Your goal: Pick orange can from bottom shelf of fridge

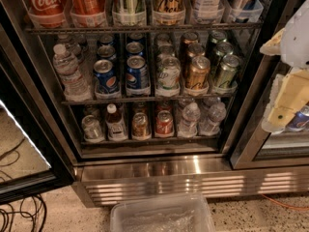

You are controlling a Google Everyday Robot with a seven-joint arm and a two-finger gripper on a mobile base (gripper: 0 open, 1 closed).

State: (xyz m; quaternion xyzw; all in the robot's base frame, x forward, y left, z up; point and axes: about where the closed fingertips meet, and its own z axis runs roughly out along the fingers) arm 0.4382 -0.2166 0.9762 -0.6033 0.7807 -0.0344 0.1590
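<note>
My gripper [286, 103] hangs right of the fridge [154, 175]; it is open. I should reach low for the orange can [140, 125], avoiding the red can [164, 123].

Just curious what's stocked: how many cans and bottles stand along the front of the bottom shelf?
Cans: 3 (silver can, orange can, red can)
Bottles: 3 (white-capped bottle, two water bottles)
Total: 6
The gripper hangs at far right.

The surface is the bottom shelf [149, 140]. Along its front stand, left to right, a silver can [91, 127], a small bottle [115, 123], the orange can [140, 125], a red can [164, 123] and water bottles [189, 119]. The gripper [280, 115] hangs well right of it.
</note>
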